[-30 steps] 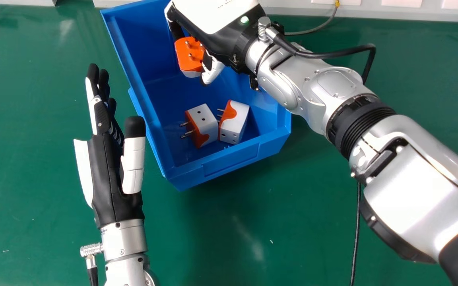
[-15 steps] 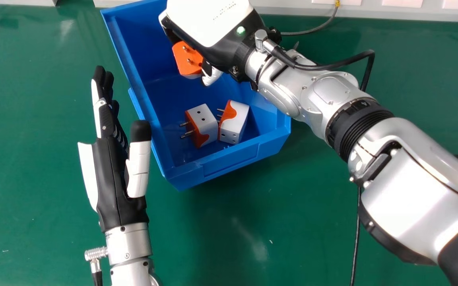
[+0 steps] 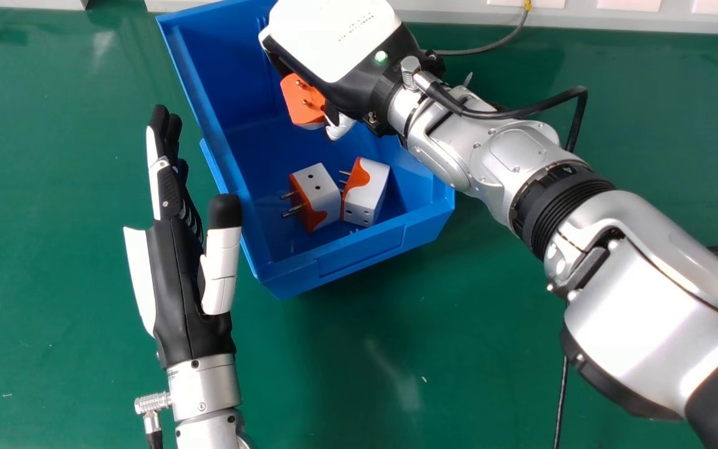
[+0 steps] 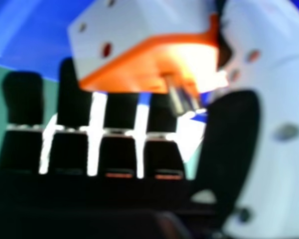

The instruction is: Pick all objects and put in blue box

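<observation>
R hand [image 3: 334, 43] has a plug adapter [image 3: 304, 101] pinched btwn fingers & thumb, inside the outline of the blue box [image 3: 362, 249], toward its far end; can't tell how high above the floor of it. Orange face w/ metal prongs is turned up toward the robot's head. Two more, a left adapter [image 3: 323, 190] & a right adapter [image 3: 365, 193], lie in the box at the near end, just beside each other, prongs of both pointing roughly leftward. L hand [image 3: 187, 280] is open, fingers straight, by the box's left wall; can't tell if its thumb touches the rim.

Handling, my guess: hard plastic, prob. light, stiff, won't squash, so a moderate squeeze is OK. Smooth casing cd slip or twist if the pinch sits off-centre. Best hold = the flat white sides, thumb opp. fingers, clear of the prongs; they're the bit most likely to bend or snag on a finger. Not very fragile, but a high drop cd crack or bounce it.

Looks like the last stage for this one: lower a bit, then open fingers & thumb evenly so it drops free, & lift out w/o clipping the wall. Box stands on the green surface [image 3: 359, 374].
</observation>
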{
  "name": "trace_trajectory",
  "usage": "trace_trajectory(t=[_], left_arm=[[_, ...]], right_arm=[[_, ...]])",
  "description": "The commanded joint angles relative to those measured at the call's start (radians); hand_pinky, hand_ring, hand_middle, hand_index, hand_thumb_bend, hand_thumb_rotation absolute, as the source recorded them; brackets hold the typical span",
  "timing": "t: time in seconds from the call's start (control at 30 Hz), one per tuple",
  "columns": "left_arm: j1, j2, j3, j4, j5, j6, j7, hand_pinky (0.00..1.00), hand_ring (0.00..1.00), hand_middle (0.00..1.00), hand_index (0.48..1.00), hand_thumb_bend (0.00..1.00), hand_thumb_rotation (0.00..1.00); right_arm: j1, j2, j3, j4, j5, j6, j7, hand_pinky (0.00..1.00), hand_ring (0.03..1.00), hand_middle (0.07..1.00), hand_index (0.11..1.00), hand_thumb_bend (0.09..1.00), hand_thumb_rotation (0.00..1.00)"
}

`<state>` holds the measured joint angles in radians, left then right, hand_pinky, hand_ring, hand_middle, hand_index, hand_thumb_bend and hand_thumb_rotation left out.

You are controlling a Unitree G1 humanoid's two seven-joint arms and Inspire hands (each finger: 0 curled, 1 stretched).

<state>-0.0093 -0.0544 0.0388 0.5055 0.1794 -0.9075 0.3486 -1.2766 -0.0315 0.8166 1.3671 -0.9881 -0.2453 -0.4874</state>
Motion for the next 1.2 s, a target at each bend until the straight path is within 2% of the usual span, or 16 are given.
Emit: trace_trajectory(t=[0.0, 0.1, 0.3, 0.47, 0.5, 0.6, 0.63, 0.73, 0.8, 0.9, 1.0, 1.17], left_arm=[[0.004, -0.047, -0.014, -0.017, 0.011, -0.017, 0.01, 1.0, 1.0, 0.98, 0.965, 0.95, 0.95], [0.002, -0.048, -0.016, -0.018, 0.02, -0.016, 0.022, 1.0, 1.0, 0.98, 0.965, 0.95, 0.95], [-0.001, -0.043, -0.022, -0.014, 0.015, -0.019, 0.024, 1.0, 1.0, 0.97, 0.963, 0.95, 0.95], [0.001, -0.041, -0.025, -0.016, 0.02, -0.015, 0.031, 1.0, 1.0, 0.98, 0.964, 0.95, 0.94], [0.002, -0.041, -0.026, -0.017, 0.021, -0.014, 0.032, 1.0, 1.0, 0.97, 0.964, 0.95, 0.95], [-0.001, -0.039, -0.026, -0.013, 0.012, -0.016, 0.027, 1.0, 1.0, 0.98, 0.963, 0.96, 0.95], [-0.001, -0.039, -0.026, -0.013, 0.01, -0.016, 0.026, 1.0, 1.0, 0.98, 0.963, 0.96, 0.95], [-0.001, -0.039, -0.026, -0.015, 0.014, -0.014, 0.028, 1.0, 1.0, 0.98, 0.965, 0.96, 0.94], [-0.002, -0.04, -0.026, -0.014, 0.013, -0.015, 0.028, 1.0, 1.0, 0.98, 0.965, 0.96, 0.94], [-0.005, -0.039, -0.026, -0.011, 0.011, -0.016, 0.028, 1.0, 1.0, 0.98, 0.966, 0.96, 0.94], [-0.006, -0.037, -0.025, -0.011, 0.018, -0.012, 0.031, 1.0, 1.0, 0.98, 0.965, 0.96, 0.95], [-0.012, -0.036, -0.022, -0.003, 0.026, -0.016, 0.04, 1.0, 1.0, 0.97, 0.964, 0.96, 0.95]], right_arm=[[-0.003, -0.001, -0.016, -0.01, 0.018, -0.004, -0.004, 0.3, 0.386, 0.484, 0.519, 0.515, 0.0], [0.001, 0.005, -0.024, -0.01, 0.027, -0.006, -0.001, 0.31, 0.39, 0.496, 0.511, 0.515, 0.0], [-0.019, 0.02, 0.01, -0.002, -0.009, 0.055, 0.1, 0.31, 0.396, 0.492, 0.519, 0.516, 0.0], [-0.043, 0.021, 0.058, -0.002, -0.051, 0.105, 0.212, 0.34, 0.404, 0.496, 0.528, 0.515, 0.0], [-0.045, 0.02, 0.062, -0.003, -0.055, 0.11, 0.227, 0.39, 0.476, 0.567, 0.594, 0.58, 0.04], [-0.044, 0.013, 0.065, -0.006, -0.053, 0.112, 0.239, 0.63, 0.728, 0.778, 0.789, 0.786, 0.22], [-0.044, 0.011, 0.067, -0.006, -0.054, 0.116, 0.238, 0.63, 0.728, 0.778, 0.789, 0.786, 0.22], [-0.046, 0.008, 0.073, -0.006, -0.059, 0.127, 0.245, 0.85, 0.889, 0.909, 0.914, 0.914, 0.39], [-0.048, 0.006, 0.081, -0.004, -0.066, 0.135, 0.247, 0.92, 0.943, 0.954, 0.956, 0.957, 0.47], [-0.053, 0.003, 0.091, -0.004, -0.079, 0.139, 0.251, 0.98, 0.982, 0.985, 0.986, 0.987, 0.55], [-0.057, 0.002, 0.098, -0.004, -0.09, 0.145, 0.253, 0.99, 0.994, 0.996, 0.996, 0.997, 0.6], [-0.058, -0.002, 0.104, -0.006, -0.094, 0.142, 0.235, 1.0, 0.999, 1.0, 1.0, 1.0, 0.64]])
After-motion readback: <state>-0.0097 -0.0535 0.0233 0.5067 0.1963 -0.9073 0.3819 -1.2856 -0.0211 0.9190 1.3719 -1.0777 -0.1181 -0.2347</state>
